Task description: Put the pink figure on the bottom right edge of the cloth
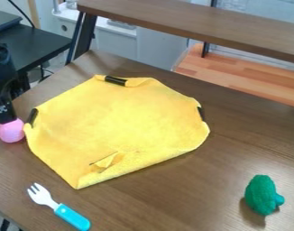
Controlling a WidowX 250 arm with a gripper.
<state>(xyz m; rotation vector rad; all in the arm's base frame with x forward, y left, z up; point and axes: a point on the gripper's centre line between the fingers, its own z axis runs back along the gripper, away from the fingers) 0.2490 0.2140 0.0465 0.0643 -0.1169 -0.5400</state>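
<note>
At the left edge of the camera view, my gripper (7,120) points down, open just above the pink figure (11,131). The figure's rounded lower part shows below the fingertips, right beside the left corner of the yellow cloth (119,119); whether it rests on the table cannot be told. The cloth lies spread out with dark clips or bands along its borders and a small fold near its lower part. Its bottom right edge runs diagonally, far across from the gripper.
A fork with a blue handle (71,217) lies on the brown table (173,194) below the cloth. A green toy vegetable (263,195) sits at the lower right. Behind the table runs a raised brown shelf (191,23), and a black side table (41,44) stands at the upper left.
</note>
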